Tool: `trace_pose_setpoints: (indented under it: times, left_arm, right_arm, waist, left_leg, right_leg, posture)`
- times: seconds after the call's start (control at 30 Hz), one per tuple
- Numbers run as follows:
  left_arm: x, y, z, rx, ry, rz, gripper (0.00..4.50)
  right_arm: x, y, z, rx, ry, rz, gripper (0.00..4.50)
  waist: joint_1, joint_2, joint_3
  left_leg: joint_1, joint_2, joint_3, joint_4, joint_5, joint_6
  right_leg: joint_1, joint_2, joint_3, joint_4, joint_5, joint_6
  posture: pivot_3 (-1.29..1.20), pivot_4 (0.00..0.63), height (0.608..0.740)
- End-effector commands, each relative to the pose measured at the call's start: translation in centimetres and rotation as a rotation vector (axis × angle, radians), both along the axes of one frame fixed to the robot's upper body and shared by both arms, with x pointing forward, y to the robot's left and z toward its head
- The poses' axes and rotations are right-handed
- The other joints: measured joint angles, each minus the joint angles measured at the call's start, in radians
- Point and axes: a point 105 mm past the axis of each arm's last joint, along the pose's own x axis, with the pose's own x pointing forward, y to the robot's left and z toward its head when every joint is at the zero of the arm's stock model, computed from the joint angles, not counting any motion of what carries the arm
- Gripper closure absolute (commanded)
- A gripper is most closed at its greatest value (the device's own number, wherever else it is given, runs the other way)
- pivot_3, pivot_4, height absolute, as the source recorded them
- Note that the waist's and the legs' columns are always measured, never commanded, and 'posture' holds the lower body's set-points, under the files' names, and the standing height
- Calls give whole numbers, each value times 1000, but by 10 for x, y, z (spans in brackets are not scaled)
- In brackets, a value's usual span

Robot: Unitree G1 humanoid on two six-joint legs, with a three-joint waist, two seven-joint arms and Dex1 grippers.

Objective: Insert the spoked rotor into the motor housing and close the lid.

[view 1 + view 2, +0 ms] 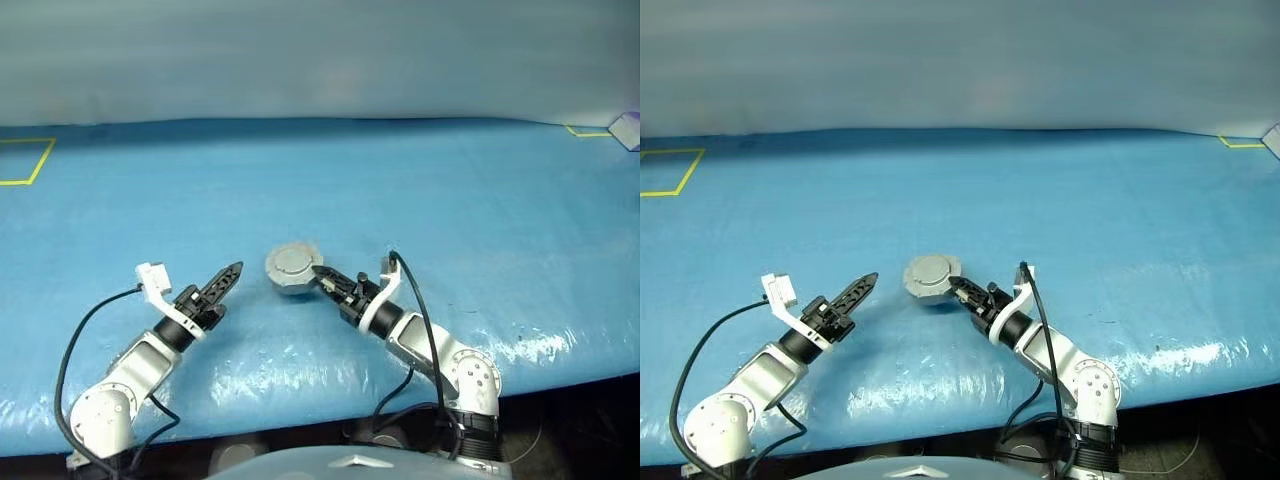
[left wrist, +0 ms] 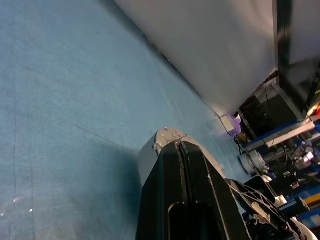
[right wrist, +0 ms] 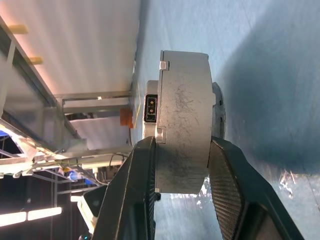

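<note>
The motor housing (image 1: 293,267), a round silver-grey puck, is lifted a little above the blue table at its middle. My right gripper (image 1: 322,274) is shut on it, and in the right wrist view its fingers (image 3: 145,165) clamp the housing (image 3: 182,115) across its thickness. The lid (image 1: 930,272), a grey disc with a raised centre circle, lies flat against the housing's face that is turned to the head camera. The spoked rotor is hidden. My left gripper (image 1: 233,272) is shut on nothing, a short way left of the housing and pointing at it. The left wrist view has the housing (image 2: 150,152) just past its fingertips (image 2: 175,150).
A blue sheet (image 1: 450,220) covers the table, wrinkled and shiny near its front edge. Yellow tape marks lie at the far left (image 1: 25,160) and the far right (image 1: 585,131). A small pale object (image 1: 627,130) sits at the far right corner.
</note>
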Motion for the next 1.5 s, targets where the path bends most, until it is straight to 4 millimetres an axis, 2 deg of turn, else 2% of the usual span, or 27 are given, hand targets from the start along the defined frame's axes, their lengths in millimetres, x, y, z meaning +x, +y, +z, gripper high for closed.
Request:
trace_pose_setpoints:
  times: [0.03, 0.17, 0.27, 0.37, 0.4, 0.63, 0.8, 1.2, 1.3, 1.43, 1.5]
  left_arm:
    - [-2, -2, 10, -161, 9, 99, 3551]
    - [-4, -15, 10, -318, 39, 112, 2190]
    - [-5, -30, 10, -459, 70, 72, 1211]
    - [-5, -39, 10, -508, 86, 34, 201]
    - [-6, -42, 10, -520, 87, 16, 0]
    - [-8, -53, 15, -609, 70, -62, 0]
    - [-6, -53, 19, -641, 17, -76, 0]
    - [5, -52, 13, -644, 33, -43, 0]
    - [7, -54, 11, -656, 57, -38, 622]
    - [7, -55, 12, -661, 58, -45, 1917]
    - [7, -56, 13, -663, 58, -45, 2069]
  right_arm:
    - [13, -4, 34, 87, -121, -29, 3327]
    - [19, -3, 41, 87, -151, -27, 3327]
    - [25, 1, 54, 117, -193, -28, 3327]
    - [25, 7, 61, 131, -210, -13, 3327]
    - [23, 10, 63, 136, -216, -1, 3327]
    - [8, 32, 74, 176, -233, 84, 3327]
    - [-5, 42, 72, 179, -212, 143, 3327]
    - [-23, 47, 63, 130, -198, 196, 3327]
    - [-23, 45, 62, 106, -219, 187, 3327]
    - [-23, 43, 61, 91, -235, 183, 3327]
    - [-22, 43, 60, 89, -240, 182, 3327]
  waist:
    - [0, 0, 0]
    - [0, -1, 0]
    - [0, -1, 1]
    - [0, -1, 1]
    - [0, -1, 1]
    - [-1, -1, 1]
    - [-1, -1, 1]
    - [0, -1, 1]
    - [0, -1, 1]
    - [0, -1, 0]
    - [0, -1, 0]
  left_leg:
    - [0, 0, 0, 1, 0, 0]
    - [0, 0, 1, 2, 0, 0]
    - [0, -1, 0, 2, 0, 0]
    - [0, -1, 0, 2, 0, 0]
    - [0, -2, 0, 2, 0, 0]
    - [-1, -2, 0, 2, 0, 0]
    - [-1, -2, 0, 2, 0, 0]
    - [-2, -2, -1, 6, 0, 1]
    - [-2, -2, -1, 6, 0, 1]
    - [-2, -2, -1, 6, 0, 1]
    - [-2, -2, -1, 7, 0, 1]
  right_leg:
    - [0, 0, 0, 0, 0, 0]
    - [1, 1, 1, 0, 1, 0]
    - [1, 2, 1, 1, 1, 0]
    - [1, 1, 1, 1, 1, 0]
    - [1, 1, 2, 1, 1, -1]
    - [0, 1, 2, 1, 2, -2]
    - [0, 1, 1, 1, 2, -2]
    - [1, 1, 1, 1, 2, 0]
    - [1, 1, 1, 1, 2, 0]
    - [1, 1, 1, 1, 2, 1]
    - [1, 1, 1, 1, 2, 1]
  posture:
    - [0, 150, 740]
    - [0, 150, 740]
    - [0, 150, 740]
    - [0, 150, 740]
    - [0, 150, 740]
    - [0, 150, 740]
    - [0, 150, 740]
    - [0, 150, 740]
    - [0, 150, 740]
    - [0, 150, 740]
    - [0, 150, 740]
